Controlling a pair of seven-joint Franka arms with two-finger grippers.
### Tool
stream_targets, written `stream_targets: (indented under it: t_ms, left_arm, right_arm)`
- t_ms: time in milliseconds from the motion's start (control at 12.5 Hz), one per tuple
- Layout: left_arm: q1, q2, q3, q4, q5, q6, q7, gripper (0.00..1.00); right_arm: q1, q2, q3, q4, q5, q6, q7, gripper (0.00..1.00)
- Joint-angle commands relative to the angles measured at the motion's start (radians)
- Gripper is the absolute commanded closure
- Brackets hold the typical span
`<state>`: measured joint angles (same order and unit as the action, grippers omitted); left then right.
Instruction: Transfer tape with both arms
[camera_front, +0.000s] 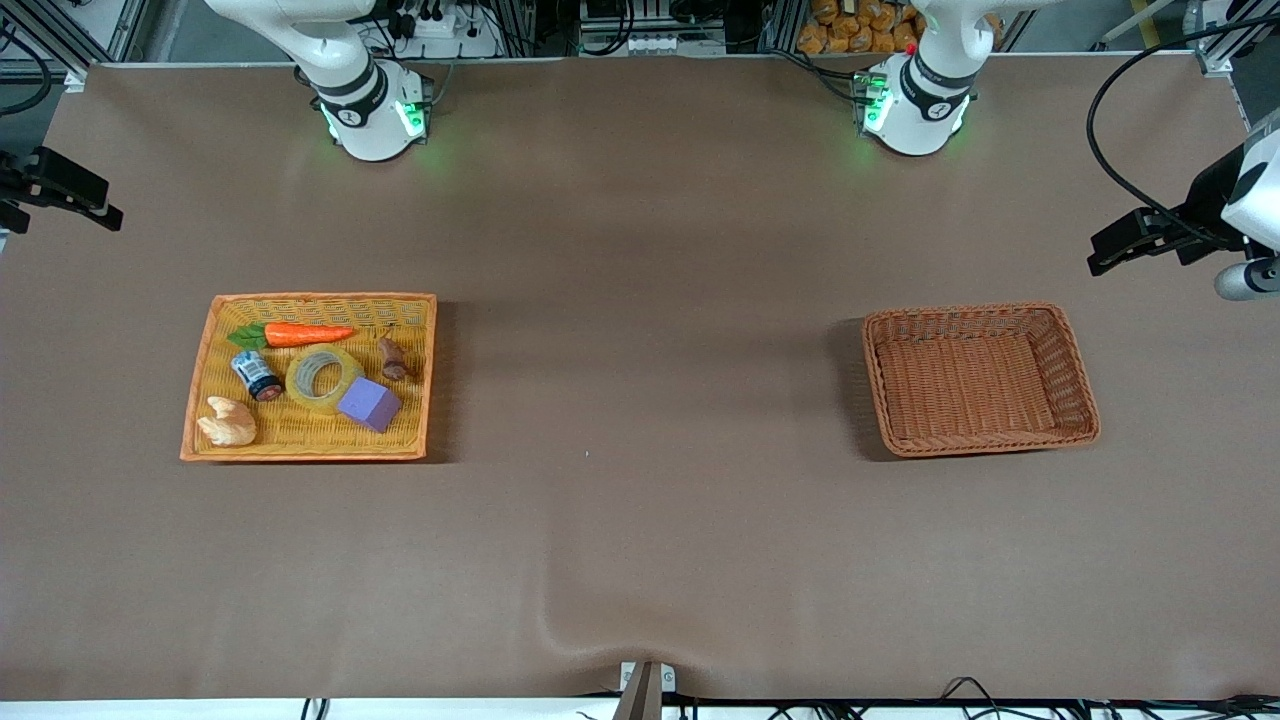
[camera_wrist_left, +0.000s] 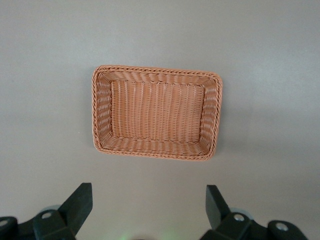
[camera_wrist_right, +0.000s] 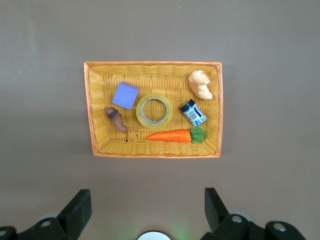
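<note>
Yellowish, translucent tape: one ring-shaped roll with a grey-white inner core, lying flat on its side with the hole facing up. It sits near the middle of the orange-rimmed yellow tray, which stands toward the right arm's end of the table, about midway between the edge with the robot bases and the edge nearest the front camera.

Tray contents around the roll:
- purple block, close beside the roll, nearer the front camera;
- orange carrot with green leaves, just beside the roll, farther from the front camera;
- small dark jar with blue-white label, lying beside the roll;
- brown figure, near the roll;
- pale tan lump, in the tray's corner nearest the front camera.

Brown wicker basket: toward the left arm's end of the table, well apart from the tray, nothing in it.

Right gripper: raised high over the table above the tray, pointing straight down, fingers spread wide, holding nothing. In the front view it shows at the table's end edge.

Left gripper: raised high over the table above the wicker basket, pointing straight down, fingers spread wide, holding nothing.
</note>
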<state>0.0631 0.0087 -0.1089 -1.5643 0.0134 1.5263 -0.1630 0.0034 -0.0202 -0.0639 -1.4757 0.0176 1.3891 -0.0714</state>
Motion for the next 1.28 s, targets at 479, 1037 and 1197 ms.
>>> stream_targets:
  t_ms: [479,1037,1197]
  left_arm:
    - [0.004,-0.006,0.005,0.000,-0.006,-0.005,0.003,0.00]
    - [0.014,-0.006,0.005,-0.005,-0.006,-0.005,0.019,0.00]
    - [0.026,-0.006,0.005,-0.005,-0.006,-0.012,0.020,0.00]
  right_arm:
    - [0.059,-0.001,0.010,-0.251,0.002,0.253,0.001,0.00]
    - [0.122,0.106,0.010,-0.502,0.002,0.588,-0.154,0.00]
    - [0.090,0.179,0.010,-0.503,0.004,0.596,-0.304,0.00]
